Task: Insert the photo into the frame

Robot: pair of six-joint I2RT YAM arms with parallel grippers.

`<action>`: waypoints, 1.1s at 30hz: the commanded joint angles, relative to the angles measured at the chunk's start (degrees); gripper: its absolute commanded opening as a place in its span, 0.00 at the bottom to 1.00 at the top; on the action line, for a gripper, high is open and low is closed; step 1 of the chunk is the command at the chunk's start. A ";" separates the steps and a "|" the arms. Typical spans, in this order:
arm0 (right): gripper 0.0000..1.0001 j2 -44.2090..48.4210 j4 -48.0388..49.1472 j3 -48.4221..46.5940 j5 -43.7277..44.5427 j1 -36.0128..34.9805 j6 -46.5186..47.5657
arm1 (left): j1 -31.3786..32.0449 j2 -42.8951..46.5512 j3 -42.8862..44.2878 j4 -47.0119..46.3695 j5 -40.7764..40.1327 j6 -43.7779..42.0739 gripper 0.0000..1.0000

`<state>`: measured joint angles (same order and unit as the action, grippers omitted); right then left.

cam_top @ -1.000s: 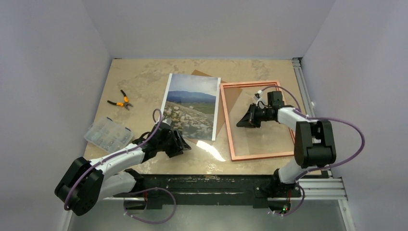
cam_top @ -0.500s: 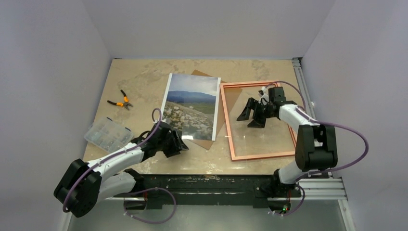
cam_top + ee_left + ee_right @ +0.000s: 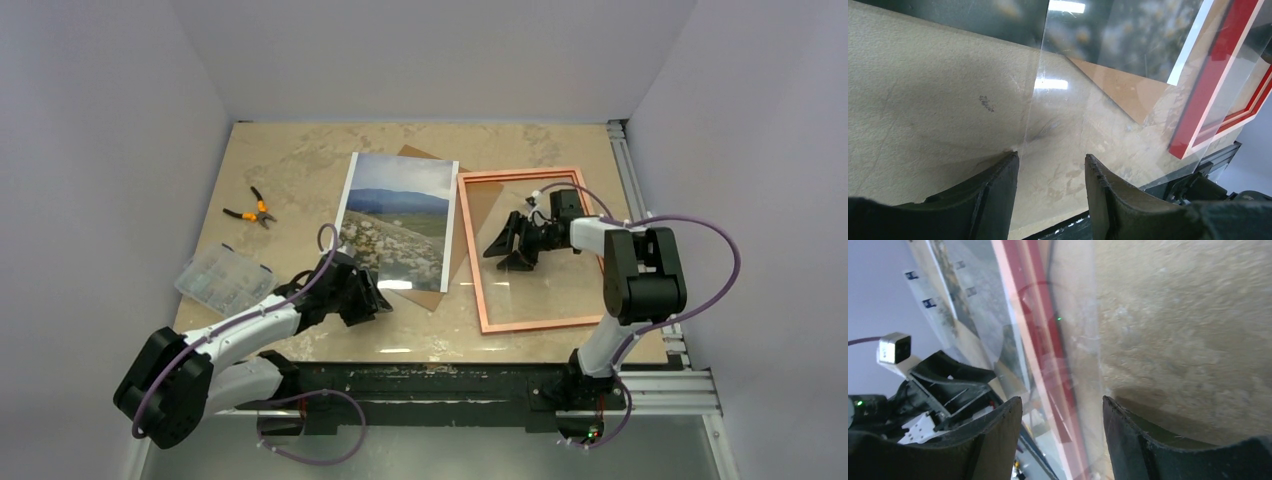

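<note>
The photo [image 3: 398, 218], a landscape print, lies face up mid-table over a brown backing board [image 3: 428, 296]. To its right the frame [image 3: 540, 323] lies flat with its pale back up. My left gripper [image 3: 378, 300] hovers low at the photo's near edge, open, with nothing between its fingers. In the left wrist view a clear sheet [image 3: 1073, 100] covers the table ahead of that gripper [image 3: 1050, 160], with the photo [image 3: 1128, 30] and the red frame [image 3: 1208, 85] beyond. My right gripper [image 3: 502, 248] stands open over the frame's left part. The right wrist view shows this gripper [image 3: 1063, 402] holding nothing, above glassy reflections and the frame's red edge [image 3: 1035, 315].
Orange-handled pliers [image 3: 250, 210] lie at the left. A clear plastic parts box [image 3: 225, 280] sits near the left front edge. A metal rail [image 3: 640, 190] runs along the table's right side. Walls close in on three sides.
My right gripper has gone from shut to open and shifted slightly over the frame. A bright glare near the front edge between photo and frame has vanished. The left arm has barely moved.
</note>
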<state>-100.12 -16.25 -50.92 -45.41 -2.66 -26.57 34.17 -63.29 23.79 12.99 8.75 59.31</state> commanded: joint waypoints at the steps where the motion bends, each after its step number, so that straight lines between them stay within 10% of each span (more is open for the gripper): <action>1: 0.57 2.42 5.80 1.11 -9.48 0.11 -1.47 | -0.26 -0.51 1.44 -0.19 -0.07 -1.30 0.50; 22: 0.00 5.76 4.73 0.57 -13.97 -2.02 -3.55 | -0.31 -0.77 1.17 -1.26 1.08 -1.25 0.51; 33: 0.00 22.96 -4.63 -8.26 -5.51 -2.07 -6.32 | -0.18 8.88 6.24 2.74 4.24 -4.28 0.84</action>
<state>-84.49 -16.91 -52.93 -54.87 -4.54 -31.59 34.13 -57.47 25.56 14.87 10.96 57.32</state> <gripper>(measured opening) 0.004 0.824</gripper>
